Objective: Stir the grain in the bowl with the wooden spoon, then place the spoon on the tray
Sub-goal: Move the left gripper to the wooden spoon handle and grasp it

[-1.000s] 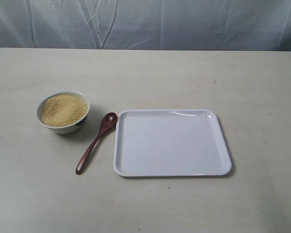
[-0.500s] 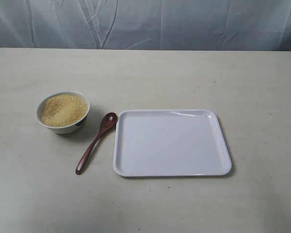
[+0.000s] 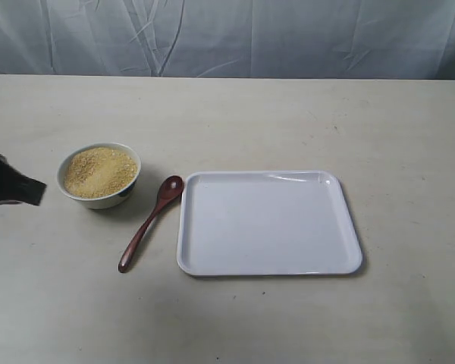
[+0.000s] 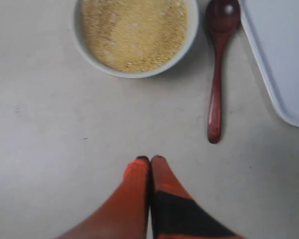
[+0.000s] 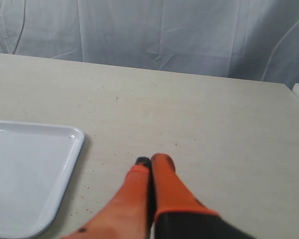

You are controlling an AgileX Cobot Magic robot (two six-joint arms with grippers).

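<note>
Well, from outside the wooden spoon [image 3: 149,224] lay between bowl [image 3: 98,176] and tray [image 3: 269,222], handle slanting toward the desk's [image 3: 235,326] near edge. Left wrist: my left gripper [image 4: 150,160] — pinched closed, empty — hung to the left of the bowl. Right wrist: my right gripper [image 5: 152,160], also closed and empty, saw only tray.

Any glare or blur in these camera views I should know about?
Exterior view: glare streak along the far rim of the tray, soft shadow beside the bowl. Left wrist view: small bright spot on the head of the wooden spoon; the left end effector looks soft. Right wrist view: the right end effector is slightly blurred.
</note>
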